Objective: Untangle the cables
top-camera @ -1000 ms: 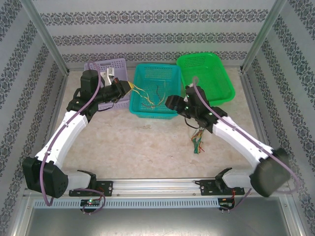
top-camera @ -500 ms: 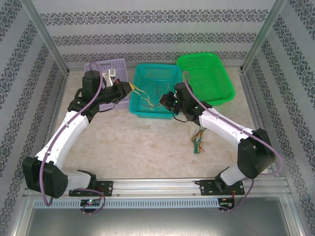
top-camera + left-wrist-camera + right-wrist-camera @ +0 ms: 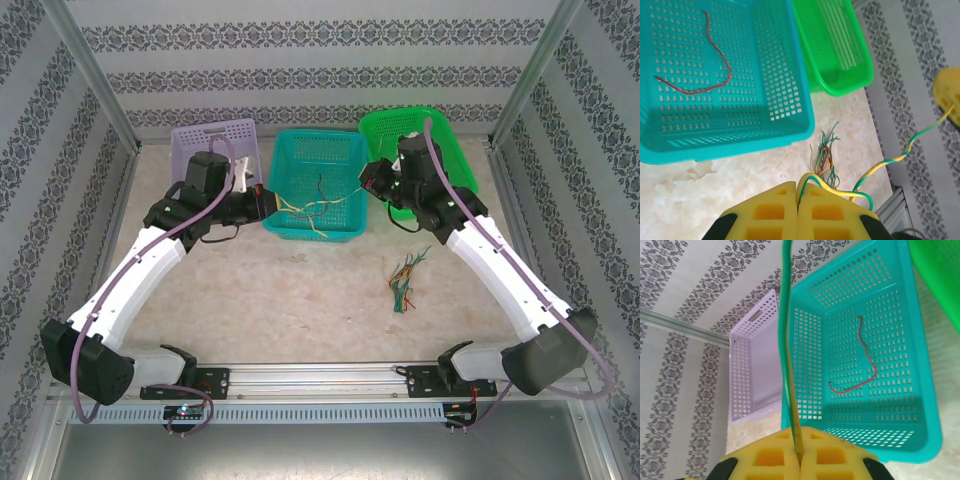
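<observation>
Cable (image 3: pixel 886 162) strung taut, pinched by left fingers (image 3: pixel 771 210), right fingers (image 3: pixel 774 456).

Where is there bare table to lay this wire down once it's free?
Widest bare patch: the table in front of the teal basket, between the left arm and the cable bundle. Crowded: around that bundle beside the right arm, and over the teal basket, where the held wire spans.

The left arm (image 3: pixel 150 262) hides the purple basket's (image 3: pixel 222 134) near side, and crossings among the cables (image 3: pixel 403 281) are too small to tell.
</observation>
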You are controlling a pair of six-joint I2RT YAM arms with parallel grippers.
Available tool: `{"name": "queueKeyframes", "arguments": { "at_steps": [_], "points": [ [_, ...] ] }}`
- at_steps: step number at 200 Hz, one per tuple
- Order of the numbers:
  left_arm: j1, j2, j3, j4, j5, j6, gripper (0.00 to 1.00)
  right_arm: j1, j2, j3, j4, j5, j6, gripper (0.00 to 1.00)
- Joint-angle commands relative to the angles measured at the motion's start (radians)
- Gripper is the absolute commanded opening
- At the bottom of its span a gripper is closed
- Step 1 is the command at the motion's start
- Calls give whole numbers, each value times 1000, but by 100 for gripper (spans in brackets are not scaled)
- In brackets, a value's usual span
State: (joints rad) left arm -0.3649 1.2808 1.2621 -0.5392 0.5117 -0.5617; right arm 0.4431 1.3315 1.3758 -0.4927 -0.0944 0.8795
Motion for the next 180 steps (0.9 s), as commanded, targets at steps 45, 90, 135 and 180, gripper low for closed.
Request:
{"name": "queueKeyframes", "arguments": {
  "at_steps": [45, 90, 135, 180],
  "points": [
    [-98, -66, 8, 12, -41, -4, 0, -99, 114, 105, -120, -47, -139, 0],
    [-103, -63, 136, 160, -24, -139, 0, -83, 75, -77, -107, -73, -82, 0],
    [-103, 18, 322, 274, 27, -230, 0, -73, 40, -247, -36, -193, 28, 0],
    [-102, 93, 400, 403, -4, -282, 0, 38, 0, -338, 9, -228, 129, 0]
  ]
}}
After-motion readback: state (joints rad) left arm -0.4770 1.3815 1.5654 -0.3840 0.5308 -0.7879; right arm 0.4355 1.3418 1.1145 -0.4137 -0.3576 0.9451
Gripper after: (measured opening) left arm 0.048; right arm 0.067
